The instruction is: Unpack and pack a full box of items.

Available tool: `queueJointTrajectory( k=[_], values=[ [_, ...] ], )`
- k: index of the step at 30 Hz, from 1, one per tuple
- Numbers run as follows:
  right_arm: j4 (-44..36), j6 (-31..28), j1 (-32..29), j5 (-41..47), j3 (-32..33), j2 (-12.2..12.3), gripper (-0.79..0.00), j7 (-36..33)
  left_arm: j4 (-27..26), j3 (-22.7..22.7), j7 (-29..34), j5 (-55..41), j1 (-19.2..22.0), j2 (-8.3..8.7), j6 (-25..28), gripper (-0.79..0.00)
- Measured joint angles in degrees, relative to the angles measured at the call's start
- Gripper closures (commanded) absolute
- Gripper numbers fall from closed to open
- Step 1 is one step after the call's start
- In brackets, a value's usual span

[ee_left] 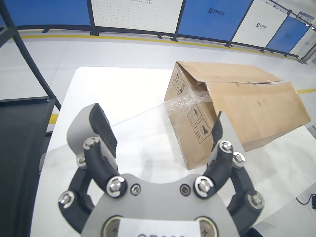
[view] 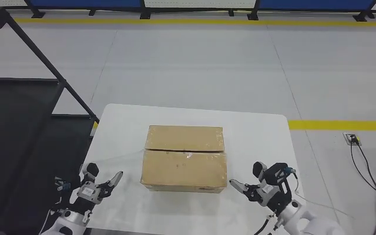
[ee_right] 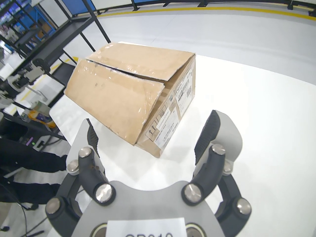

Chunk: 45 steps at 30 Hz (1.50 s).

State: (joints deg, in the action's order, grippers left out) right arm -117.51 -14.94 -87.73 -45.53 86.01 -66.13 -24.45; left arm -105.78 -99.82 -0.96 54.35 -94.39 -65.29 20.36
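A brown cardboard box [view: 184,157] stands in the middle of the white table [view: 258,132], its two top flaps folded down and meeting along a seam. A strip of clear tape [ee_left: 184,101] hangs loose from the end of the box [ee_left: 237,99] toward the table's left side. My left gripper [view: 104,178] sits near the front left corner of the table, open and empty [ee_left: 158,122]. My right gripper [view: 249,179] is at the front right, a short way from the box [ee_right: 128,92], also open with nothing between its fingers [ee_right: 151,130].
A black metal rack [view: 35,117] stands left of the table. A person's dark-trousered legs show off the table's edge in the right wrist view. A cable and floor socket [view: 352,141] lie to the right. Bare table surface surrounds the box.
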Motion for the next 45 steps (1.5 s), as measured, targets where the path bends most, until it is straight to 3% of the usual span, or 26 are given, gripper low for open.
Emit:
queueJointTrajectory(
  k=[3,7,13,20,27,33,39,45],
  values=[
    [4.9,2.3,6.0,10.0,-1.9,-0.3,-0.785,-4.5,0.8,1.0,2.4,-1.5,2.6,-0.09,-1.8,-0.785],
    [12.7,2.3,14.4,18.7,-4.1,-0.6,-0.785,-10.6,2.6,0.7,5.1,-5.7,4.0,-0.05,-0.5,-0.785],
    [21.7,-3.7,22.2,28.6,-6.9,-0.8,-0.785,-16.7,3.9,-0.8,7.4,-10.7,4.5,0.07,1.1,-0.785],
    [26.9,-10.7,27.0,38.3,-9.2,-0.8,-0.785,-23.6,3.5,-0.1,7.3,-10.6,4.2,0.01,1.1,-0.785],
    [26.8,-18.7,26.5,49.5,-6.8,0.1,-0.785,-30.2,1.9,1.1,7.3,-10.6,4.9,-0.06,1.5,-0.785],
    [23.1,-24.6,23.8,57.6,-3.7,1.6,-0.785,-40.3,0.1,3.2,7.7,-9.4,6.7,-0.15,1.2,-0.785],
    [16.7,-24.0,19.3,54.2,-4.0,3.9,-0.785,-40.9,-1.4,4.6,8.5,-8.0,7.0,-0.08,3.7,-0.785],
    [15.8,-23.9,17.8,49.7,-7.5,6.5,-0.785,-41.0,-0.9,4.2,9.6,-3.3,5.6,0.57,12.1,-0.785]
  ],
)
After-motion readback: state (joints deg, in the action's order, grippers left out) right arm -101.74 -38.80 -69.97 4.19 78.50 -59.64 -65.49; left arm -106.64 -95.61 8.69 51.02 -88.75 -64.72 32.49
